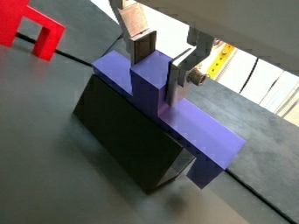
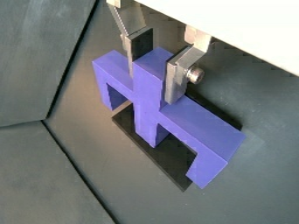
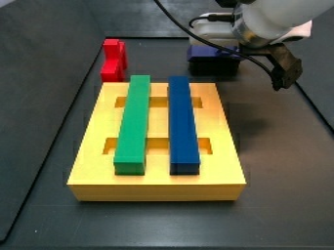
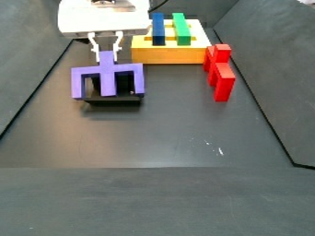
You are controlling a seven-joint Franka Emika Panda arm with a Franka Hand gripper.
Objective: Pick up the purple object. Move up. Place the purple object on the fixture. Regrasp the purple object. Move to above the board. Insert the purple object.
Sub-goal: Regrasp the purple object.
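Observation:
The purple object (image 1: 176,118) is a wide bar with a raised central stub. It rests on top of the fixture (image 1: 122,140), a small black box-like bracket, and shows in both wrist views (image 2: 158,114) and both side views (image 4: 109,81) (image 3: 209,56). My gripper (image 1: 159,63) comes down over it at a slant, with one finger (image 1: 140,45) on each side of the stub and the jaws closed against it; it also shows in a wrist view (image 2: 155,59) and a side view (image 4: 109,51). The board (image 3: 156,166) is a yellow slab bearing a long green bar (image 3: 133,117) and a long blue bar (image 3: 183,117).
A red block (image 3: 113,59) stands at the board's far corner, and also shows in a wrist view (image 1: 30,33) and a side view (image 4: 220,69). Dark walls (image 4: 37,83) enclose the dark floor. The arm (image 3: 268,24) hangs over the fixture.

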